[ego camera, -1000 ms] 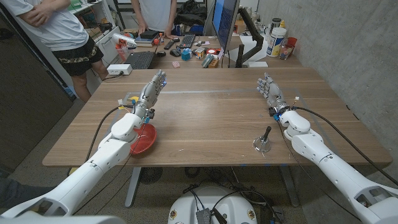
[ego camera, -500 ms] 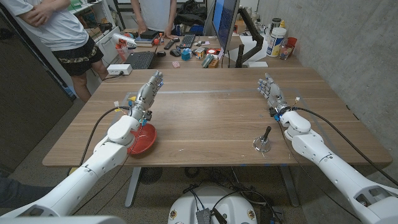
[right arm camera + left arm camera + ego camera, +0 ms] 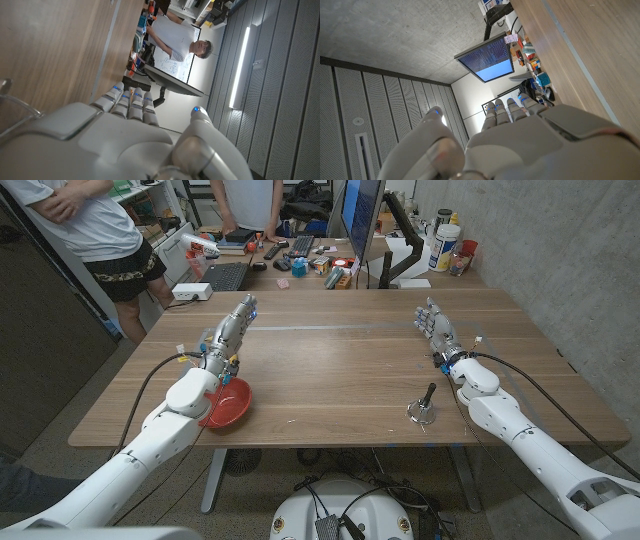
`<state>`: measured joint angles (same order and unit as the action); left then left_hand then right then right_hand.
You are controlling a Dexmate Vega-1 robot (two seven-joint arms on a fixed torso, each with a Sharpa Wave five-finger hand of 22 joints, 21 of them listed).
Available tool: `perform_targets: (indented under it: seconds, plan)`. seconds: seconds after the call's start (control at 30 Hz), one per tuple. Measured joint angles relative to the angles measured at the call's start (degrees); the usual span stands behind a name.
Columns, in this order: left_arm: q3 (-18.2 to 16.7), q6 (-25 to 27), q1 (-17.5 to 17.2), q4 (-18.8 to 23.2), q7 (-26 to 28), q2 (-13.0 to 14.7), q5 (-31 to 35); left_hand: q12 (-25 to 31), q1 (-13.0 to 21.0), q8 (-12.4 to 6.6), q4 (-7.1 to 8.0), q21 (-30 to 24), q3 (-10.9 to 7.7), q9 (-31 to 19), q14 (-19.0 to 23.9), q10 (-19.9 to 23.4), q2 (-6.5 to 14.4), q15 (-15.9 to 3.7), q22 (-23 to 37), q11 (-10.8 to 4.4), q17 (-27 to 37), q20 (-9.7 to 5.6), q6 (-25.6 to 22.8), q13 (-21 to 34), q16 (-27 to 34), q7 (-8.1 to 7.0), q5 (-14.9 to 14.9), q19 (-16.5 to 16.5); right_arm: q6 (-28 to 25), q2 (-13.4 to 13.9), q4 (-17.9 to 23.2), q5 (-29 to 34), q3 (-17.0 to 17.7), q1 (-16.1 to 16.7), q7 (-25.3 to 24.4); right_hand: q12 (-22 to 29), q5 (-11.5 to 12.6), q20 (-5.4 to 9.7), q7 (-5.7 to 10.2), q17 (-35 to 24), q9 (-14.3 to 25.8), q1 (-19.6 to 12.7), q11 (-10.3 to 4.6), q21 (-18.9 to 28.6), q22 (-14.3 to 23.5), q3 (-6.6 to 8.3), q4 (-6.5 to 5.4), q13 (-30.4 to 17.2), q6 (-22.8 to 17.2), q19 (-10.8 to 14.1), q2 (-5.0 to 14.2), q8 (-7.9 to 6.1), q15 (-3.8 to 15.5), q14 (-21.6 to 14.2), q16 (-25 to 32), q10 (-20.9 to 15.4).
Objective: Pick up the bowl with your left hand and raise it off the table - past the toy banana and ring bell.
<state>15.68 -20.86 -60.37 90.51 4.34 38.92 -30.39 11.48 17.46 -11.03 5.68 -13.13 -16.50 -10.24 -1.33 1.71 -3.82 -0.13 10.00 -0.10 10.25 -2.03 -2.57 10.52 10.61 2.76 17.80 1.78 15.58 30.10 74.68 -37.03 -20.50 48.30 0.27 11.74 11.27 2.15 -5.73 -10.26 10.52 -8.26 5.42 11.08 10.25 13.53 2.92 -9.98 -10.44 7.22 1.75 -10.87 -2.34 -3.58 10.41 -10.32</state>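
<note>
A red bowl sits near the table's front left edge, with my left forearm passing over its left rim. My left hand hangs beyond the bowl, further up the table, its fingers straight and together and holding nothing. The left wrist view shows the same hand with its fingers stretched out over the wood. The ring bell stands at the front right. My right hand is held upright beyond the bell, open and empty, and its extended fingers appear in the right wrist view. The toy banana cannot be made out.
The wooden table has a pale strip running across its far part. A second desk behind it carries a keyboard, a monitor and small clutter. Two people stand at the back left. Cables trail along both forearms.
My left arm has swung toward the table's left side, uncovering more of the red bowl. The hand has moved slightly left and further up the table. The right arm and bell are unmoved.
</note>
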Motion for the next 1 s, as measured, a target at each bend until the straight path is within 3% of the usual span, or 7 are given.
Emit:
perform_targets:
  seconds: [1.0]
  plan:
    - [-2.6, -0.5, -4.7, 4.8, 3.3, 2.4, 3.9, 0.0, 0.2, -0.22, -0.24, 0.4, 0.24, -0.3, 0.6, 0.5, 0.2, 0.14, 0.0, -0.10, 0.0, 0.00, -0.6, 0.0, 0.0, -0.01, 0.0, 0.0, 0.3, -0.2, -0.4, -0.2, 0.4, -0.4, -0.3, 0.0, 0.0, 0.00, 0.00, 0.1, 0.0, 0.0, 0.00, 0.0, 0.0, 0.01, -0.01, 0.0, 0.0, 0.0, 0.00, 0.00, 0.00, 0.0, 0.0, 0.0]
